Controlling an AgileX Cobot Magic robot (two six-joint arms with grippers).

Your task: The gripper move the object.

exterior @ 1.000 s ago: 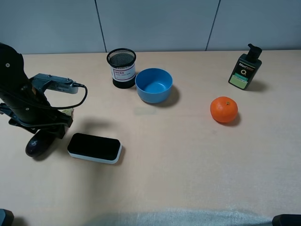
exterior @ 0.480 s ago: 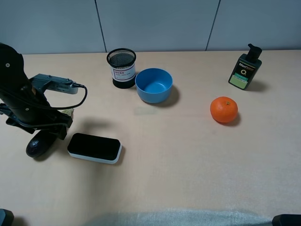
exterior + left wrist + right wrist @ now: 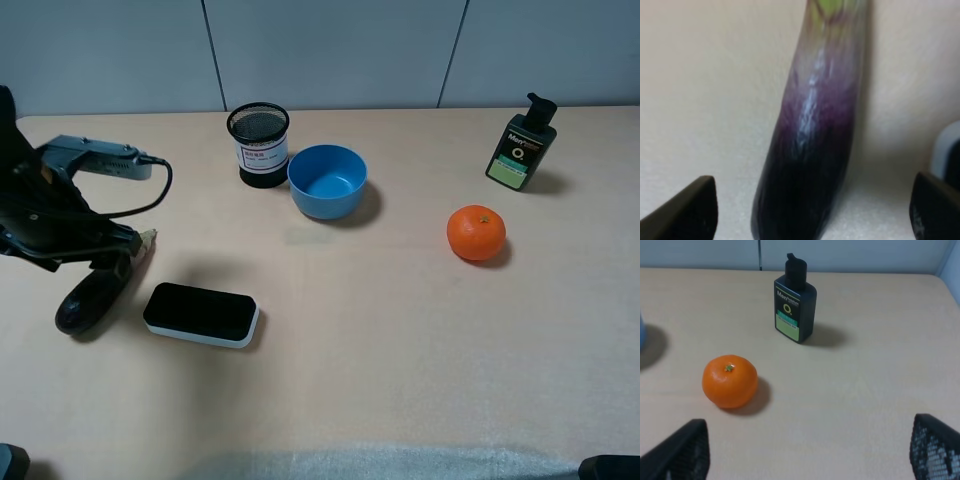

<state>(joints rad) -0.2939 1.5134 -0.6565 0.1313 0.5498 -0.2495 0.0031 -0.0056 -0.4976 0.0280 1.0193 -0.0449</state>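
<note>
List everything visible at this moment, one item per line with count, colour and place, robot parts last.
Eggplant: one, dark purple, far left of table, beside eraser.
Eraser: one, black and white, right of eggplant.
Mesh pen cup: one, black, at back, touching bowl's left.
Bowl: one, blue, back centre.
Orange: one, orange, right of centre.
Pump bottle: one, dark green, back right.
Table: one, beige.
Left claw: black, open, astride the eggplant.
Right claw: black, open, empty.

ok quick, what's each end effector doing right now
Left end effector: open, fingers either side of the eggplant, not clamping it.
Right end effector: open, holding nothing.
</note>
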